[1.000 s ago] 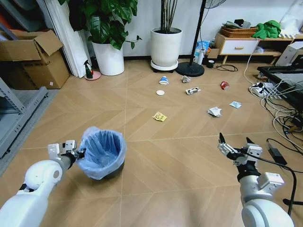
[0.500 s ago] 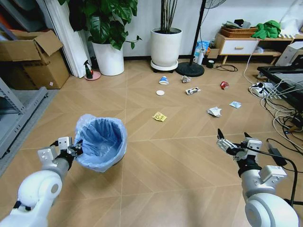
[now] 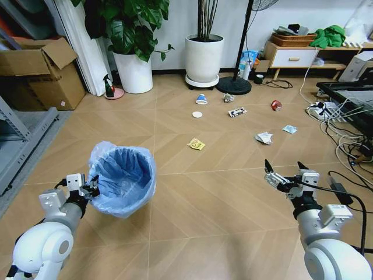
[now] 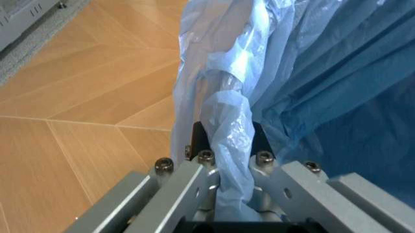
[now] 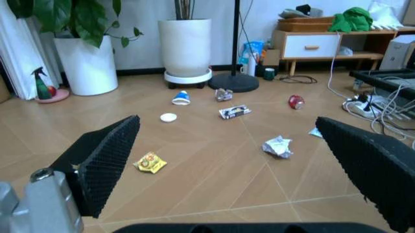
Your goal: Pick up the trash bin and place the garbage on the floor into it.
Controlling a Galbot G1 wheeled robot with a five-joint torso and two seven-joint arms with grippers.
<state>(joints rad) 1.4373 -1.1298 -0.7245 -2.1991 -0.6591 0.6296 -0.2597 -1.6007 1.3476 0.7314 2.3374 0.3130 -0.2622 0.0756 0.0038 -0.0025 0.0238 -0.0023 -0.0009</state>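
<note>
The trash bin (image 3: pixel 122 178), lined with a crinkly blue bag (image 4: pixel 311 73), hangs at my front left. My left gripper (image 3: pixel 90 188) (image 4: pixel 227 141) is shut on its bagged rim. My right gripper (image 3: pixel 282 169) (image 5: pixel 236 160) hovers open and empty at the front right. The garbage lies on the floor (image 3: pixel 221 192) ahead: a yellow wrapper (image 3: pixel 196 143) (image 5: pixel 149 163), a white lid (image 3: pixel 197 114), a blue-white cup (image 3: pixel 201 99), a silver wrapper (image 3: pixel 237 112), a paper wad (image 3: pixel 264 137) (image 5: pixel 279 146), a red can (image 3: pixel 276 105) and a pale blue packet (image 3: pixel 289 129).
Two white plant pots (image 3: pixel 204 57) and a fan base (image 3: pixel 233 85) stand behind the litter. A cardboard box (image 3: pixel 41 73) and a metal rack (image 3: pixel 23 137) are on the left. Cables and a power strip (image 3: pixel 326 111) lie at the right.
My left arm has drawn back toward me, carrying the bin slightly left and up; its black base no longer shows. The right gripper has edged a little forward and left.
</note>
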